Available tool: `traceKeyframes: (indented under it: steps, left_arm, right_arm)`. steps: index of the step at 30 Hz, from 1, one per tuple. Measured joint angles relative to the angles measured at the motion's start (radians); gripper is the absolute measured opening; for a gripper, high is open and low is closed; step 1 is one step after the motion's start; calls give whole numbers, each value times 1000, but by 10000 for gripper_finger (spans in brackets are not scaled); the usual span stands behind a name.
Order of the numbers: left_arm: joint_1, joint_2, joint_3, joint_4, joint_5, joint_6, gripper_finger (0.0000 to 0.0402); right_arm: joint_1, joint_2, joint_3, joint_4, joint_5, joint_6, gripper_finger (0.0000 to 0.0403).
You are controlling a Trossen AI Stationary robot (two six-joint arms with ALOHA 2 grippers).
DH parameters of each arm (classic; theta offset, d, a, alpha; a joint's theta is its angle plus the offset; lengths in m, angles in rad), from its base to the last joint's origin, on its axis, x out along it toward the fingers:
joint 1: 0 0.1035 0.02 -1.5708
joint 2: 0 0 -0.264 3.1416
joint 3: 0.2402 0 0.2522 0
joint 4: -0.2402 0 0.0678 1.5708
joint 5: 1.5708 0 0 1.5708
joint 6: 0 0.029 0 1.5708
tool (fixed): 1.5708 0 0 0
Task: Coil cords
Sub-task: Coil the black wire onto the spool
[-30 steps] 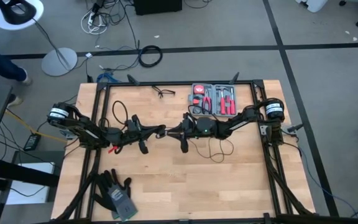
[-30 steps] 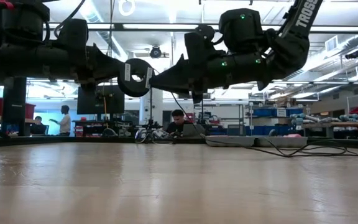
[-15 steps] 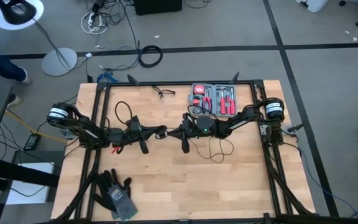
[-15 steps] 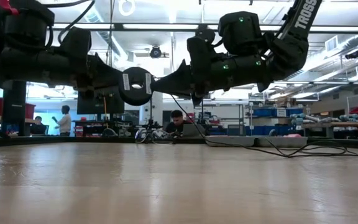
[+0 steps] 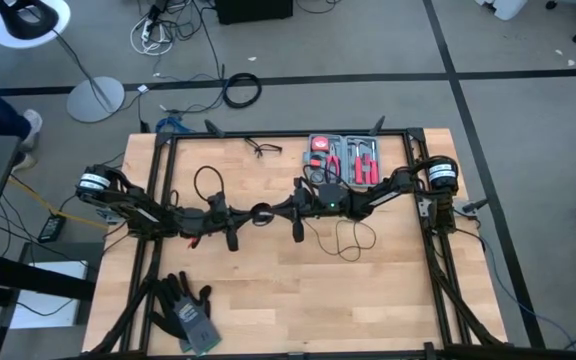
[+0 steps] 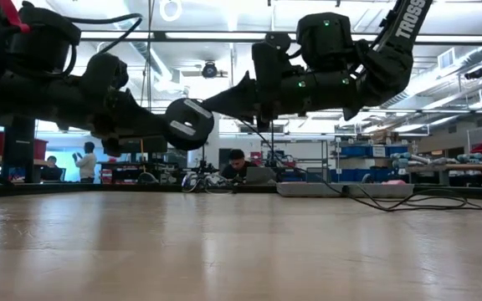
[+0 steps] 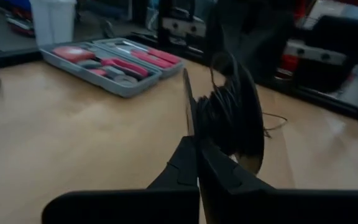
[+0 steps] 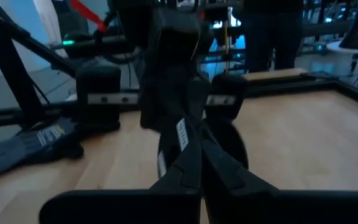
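The thin black cable [image 5: 346, 240] lies in slack loops on the wooden table right of centre and rises to the grippers. Its round black puck [image 5: 262, 213] hangs above the table's middle, also in the low view [image 6: 187, 124] and in the left wrist view [image 7: 229, 118], with cable wound around it. My left gripper [image 5: 251, 213] is shut on the puck from the left. My right gripper [image 5: 280, 211] is shut just right of the puck, fingertips almost meeting the left one's. My left gripper pinches the puck at its rim [image 7: 199, 134] between its two fingers, coming level from the table's left. The puck is lifted clear of the table and stands tilted on edge. My right gripper is shut on the thin cable beside the puck, coming level from the table's right; its own fingers [image 8: 194, 146] hide the contact. The cable hangs slack below it [image 6: 266, 138] down to the table.
An open grey tool case [image 5: 345, 160] with red-handled tools sits at the far edge behind the right arm. A small glasses-like wire item [image 5: 264, 149] lies at the far edge. Dark gloves [image 5: 186, 308] lie at the near left corner.
My left gripper has gone down a little, and has rolled, so the puck's pale-centred face has tipped away from the low camera. My right gripper has closed, near where it was.
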Motion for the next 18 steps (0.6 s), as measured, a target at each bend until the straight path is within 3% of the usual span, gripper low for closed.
traceKeyframes:
  steps: [9,18]
  left_arm:
    - [0,1,0,12,12,2,0]
    - [-1,1,0,16,-40,3,0]
  right_arm:
    - [0,0,1,-1,-15,27,1]
    - [9,0,1,-18,-12,26,10]
